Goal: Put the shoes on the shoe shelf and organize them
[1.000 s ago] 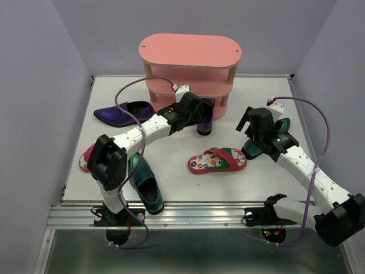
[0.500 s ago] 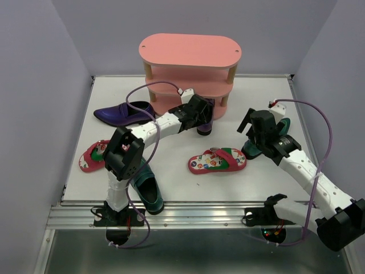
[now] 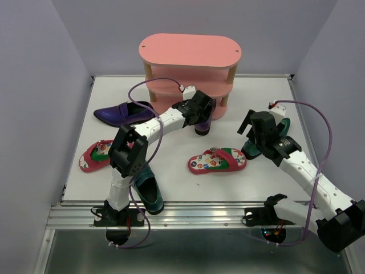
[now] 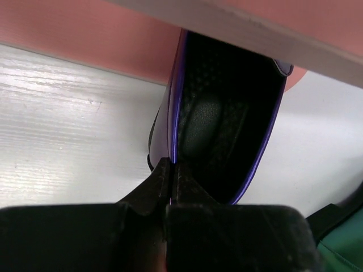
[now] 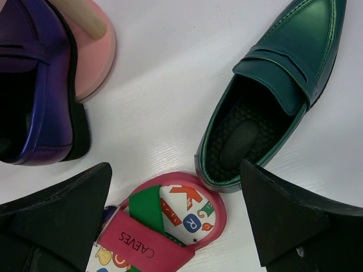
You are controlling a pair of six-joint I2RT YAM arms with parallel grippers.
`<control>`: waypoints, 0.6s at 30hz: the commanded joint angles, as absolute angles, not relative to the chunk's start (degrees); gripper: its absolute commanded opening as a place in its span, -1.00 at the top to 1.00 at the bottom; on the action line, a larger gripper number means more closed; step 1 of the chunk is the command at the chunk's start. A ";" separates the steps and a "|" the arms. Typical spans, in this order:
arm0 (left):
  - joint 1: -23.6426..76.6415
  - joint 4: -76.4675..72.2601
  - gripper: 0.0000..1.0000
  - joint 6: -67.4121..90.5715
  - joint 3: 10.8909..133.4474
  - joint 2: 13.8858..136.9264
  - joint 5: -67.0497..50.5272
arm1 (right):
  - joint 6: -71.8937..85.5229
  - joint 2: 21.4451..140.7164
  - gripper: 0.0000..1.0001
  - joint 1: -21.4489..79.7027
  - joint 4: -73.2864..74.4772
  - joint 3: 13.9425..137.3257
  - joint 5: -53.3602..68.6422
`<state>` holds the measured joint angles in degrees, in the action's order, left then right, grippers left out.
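Two flip-flops (image 5: pixel 161 226) near purple loafer (image 5: pixel 34 85), green loafer (image 5: pixel 272 90).

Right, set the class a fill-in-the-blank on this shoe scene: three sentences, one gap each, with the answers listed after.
1. The loafer whose rim the left hand grips is coloured ___.
2. The right hand, by the green loafer, holds nothing and its fingers stand ___.
3. The shoe shelf has boards coloured ___.

Missing words: purple; open; pink.
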<state>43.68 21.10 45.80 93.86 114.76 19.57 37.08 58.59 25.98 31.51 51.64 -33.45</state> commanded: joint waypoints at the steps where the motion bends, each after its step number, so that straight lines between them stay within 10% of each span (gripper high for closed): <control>1: 43.68 21.43 1.00 46.40 100.36 113.64 23.20 | 37.09 58.62 -1.00 26.28 30.41 53.09 -33.84; 18: 42.98 23.64 1.00 51.06 107.67 115.84 25.66 | 36.65 57.48 -1.00 26.28 30.85 52.30 -34.63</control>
